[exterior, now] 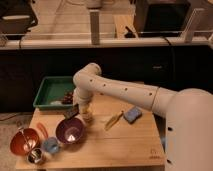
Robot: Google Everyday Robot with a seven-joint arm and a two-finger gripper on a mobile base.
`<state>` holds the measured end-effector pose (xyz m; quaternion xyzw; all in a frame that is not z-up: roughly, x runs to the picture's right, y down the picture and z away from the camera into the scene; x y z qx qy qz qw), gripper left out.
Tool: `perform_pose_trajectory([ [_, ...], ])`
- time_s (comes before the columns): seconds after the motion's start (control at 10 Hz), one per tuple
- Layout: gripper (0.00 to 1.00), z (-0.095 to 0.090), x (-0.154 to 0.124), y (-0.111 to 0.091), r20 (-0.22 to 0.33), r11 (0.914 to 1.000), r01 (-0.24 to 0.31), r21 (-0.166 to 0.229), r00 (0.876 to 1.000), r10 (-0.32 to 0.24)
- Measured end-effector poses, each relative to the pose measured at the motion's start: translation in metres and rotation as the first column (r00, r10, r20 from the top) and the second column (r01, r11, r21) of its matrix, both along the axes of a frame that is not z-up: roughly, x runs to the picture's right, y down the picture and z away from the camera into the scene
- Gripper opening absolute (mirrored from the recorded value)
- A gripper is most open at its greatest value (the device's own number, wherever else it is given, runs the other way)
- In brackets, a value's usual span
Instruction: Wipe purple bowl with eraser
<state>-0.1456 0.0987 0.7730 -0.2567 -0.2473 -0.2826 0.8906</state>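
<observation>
Purple bowl (70, 131) between tool (86, 118) and cup (50, 145)

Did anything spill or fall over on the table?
Nothing looks spilled or tipped. The purple bowl and orange bowl sit upright. The gripper hangs with the eraser, just behind the purple bowl.

Table (117, 147) matt wood; purple bowl (70, 131) glossy inside; arm (125, 92) smooth plastic; jaws just beside bowl.

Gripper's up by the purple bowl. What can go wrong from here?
The gripper sits high beside the purple bowl; a wiping push may slide the bowl into the blue cup close by.
The eraser is in the gripper; it may get nudged out of the jaws.
</observation>
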Motion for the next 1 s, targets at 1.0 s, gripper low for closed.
perform_pose_trajectory([
  [1.0,0.0,-0.021,-0.037,0.03,-0.04,0.9782,0.202,0.05,0.979,-0.2],
])
